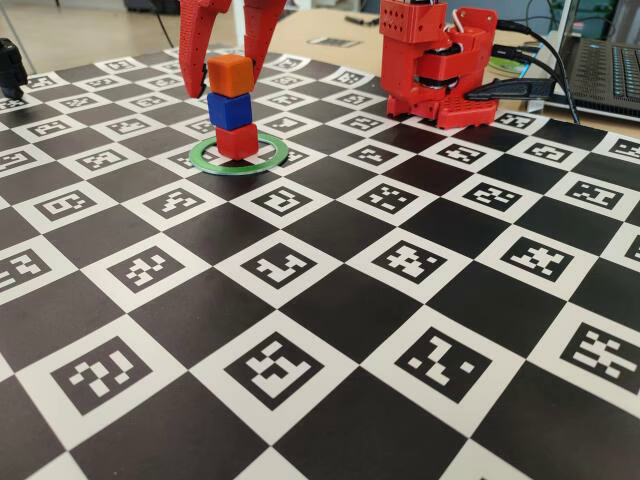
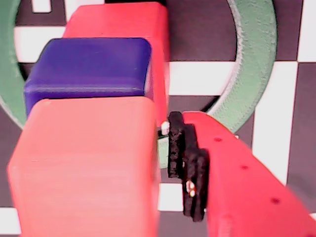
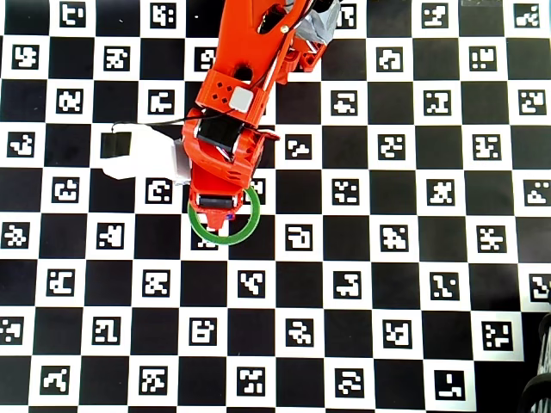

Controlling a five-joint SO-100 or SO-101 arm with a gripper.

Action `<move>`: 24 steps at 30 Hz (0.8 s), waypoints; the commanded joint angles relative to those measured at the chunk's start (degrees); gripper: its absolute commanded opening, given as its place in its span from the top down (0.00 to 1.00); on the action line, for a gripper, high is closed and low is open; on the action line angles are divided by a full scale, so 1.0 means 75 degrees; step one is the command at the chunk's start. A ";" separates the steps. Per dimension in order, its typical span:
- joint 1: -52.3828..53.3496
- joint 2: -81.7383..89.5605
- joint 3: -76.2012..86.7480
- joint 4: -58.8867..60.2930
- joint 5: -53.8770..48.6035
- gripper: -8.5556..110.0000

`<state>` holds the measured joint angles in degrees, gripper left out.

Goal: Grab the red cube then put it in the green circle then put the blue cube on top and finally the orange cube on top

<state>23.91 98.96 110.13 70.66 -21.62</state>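
Three cubes stand stacked inside the green circle [image 1: 270, 160] [image 2: 252, 64] [image 3: 225, 242]: the red cube [image 1: 237, 142] [image 2: 123, 19] at the bottom, the blue cube [image 1: 230, 110] [image 2: 89, 66] on it, the orange cube [image 1: 231, 75] [image 2: 84, 168] on top. My red gripper [image 1: 222, 90] straddles the orange cube from above, open, one finger on each side. In the wrist view a narrow gap shows between the cube and the black pad [image 2: 176, 143] on the right; the other finger is hidden behind the cube. In the overhead view the gripper [image 3: 215, 211] covers the stack.
The arm's red base [image 1: 440, 70] stands at the back right of the checkerboard mat [image 1: 330, 300], with cables and a laptop [image 1: 605, 70] beyond it. A black object [image 1: 10, 65] sits at the far left edge. The wrist camera's white mount sticks out left of the arm.
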 commanded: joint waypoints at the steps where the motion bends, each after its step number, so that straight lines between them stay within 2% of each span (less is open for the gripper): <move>1: 0.0117 0.0281 -0.0445 0.0246 0.0012 0.55; 12: -0.0059 0.1910 -0.1781 0.2086 0.0094 0.53; 17: -0.0762 0.3176 -0.1500 0.2133 0.0270 0.55; 21: -0.1781 0.4395 -0.0270 0.1500 0.0105 0.61; 24: -0.2449 0.5496 0.1160 0.0645 -0.0410 0.71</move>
<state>10.37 132.01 113.55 80.33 -22.15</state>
